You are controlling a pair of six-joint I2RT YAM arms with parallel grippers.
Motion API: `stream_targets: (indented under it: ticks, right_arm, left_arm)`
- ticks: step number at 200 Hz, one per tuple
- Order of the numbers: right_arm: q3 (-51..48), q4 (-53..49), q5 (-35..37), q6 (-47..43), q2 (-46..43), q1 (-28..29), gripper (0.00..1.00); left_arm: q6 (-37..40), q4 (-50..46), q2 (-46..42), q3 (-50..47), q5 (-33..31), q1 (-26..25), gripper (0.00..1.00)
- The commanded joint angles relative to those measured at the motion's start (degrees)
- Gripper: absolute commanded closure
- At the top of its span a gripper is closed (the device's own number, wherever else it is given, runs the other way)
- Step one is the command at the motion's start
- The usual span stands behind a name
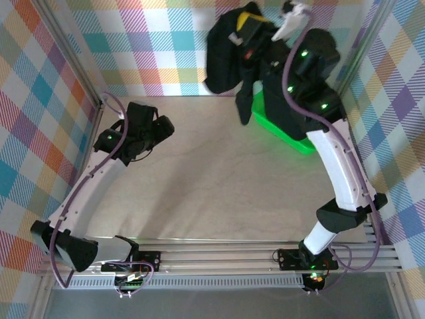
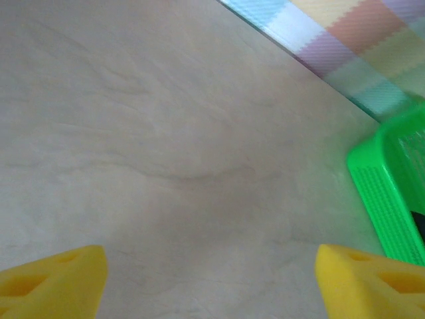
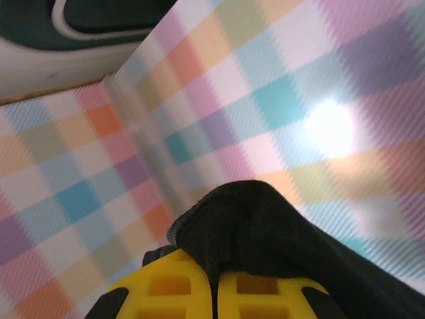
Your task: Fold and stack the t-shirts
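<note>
Left wrist view: left gripper (image 2: pixel 211 279) jaws wide, empty, above table (image 2: pixel 166 133).
Top external view: t-shirt (image 1: pixel 222 63) hangs bunched over green basket (image 1: pixel 302 145).
Right wrist view: right gripper (image 3: pixel 214 269) pinches t-shirt cloth.
Progress: judged early; nothing folded or stacked.

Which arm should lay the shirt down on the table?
Probably the right one. The right tool is shut on the shirt, held up above the basket. The left tool is open and empty over the table, apart from the shirt.
</note>
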Motion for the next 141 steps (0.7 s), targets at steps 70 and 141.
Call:
stream_targets:
  ticks: [70,141]
  right_arm:
    - [-30.98,-5.58,-9.38,10.20,7.48,13.95,0.30]
    - [-53.27,-7.13,-8.67,14.34,4.67,-10.66,0.36]
  left_arm:
    - [-6.05,-14.10,-15.51,-5.83,-14.21,0.13,0.13]
    - [-12.77,-11.76,-15.55,-21.97,4.71,2.62,0.21]
